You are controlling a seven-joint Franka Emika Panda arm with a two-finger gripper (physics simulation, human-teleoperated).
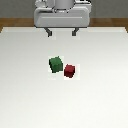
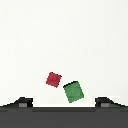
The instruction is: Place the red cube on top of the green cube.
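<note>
Exterior view: gripper (image 1: 62, 33) high at top centre of frame, jaws apart, nothing between them. Well below, mid-frame on the white counter (image 1: 25, 95), green cube (image 1: 56, 63) and red cube (image 1: 69, 71). Red sits just down-right of green, corners touching or nearly so; cannot tell which. Both flat on the counter, both turned at an angle to the frame edges. Nothing stacked yet.

Wrist view: two fingertips (image 2: 22, 102) showing along the lower edge, wide apart. Red cube (image 2: 54, 79) and green cube (image 2: 73, 91) between them, close together, red further from the camera. Clearly rotated, diamond-like.

Step in hand, as judged: reaching for red. Best done by centring over red, turning the wrist so the jaws close on two free parallel faces, away from the corner beside green. Descent straight down; risk of nudging green if a finger lands in the narrow gap.
</note>
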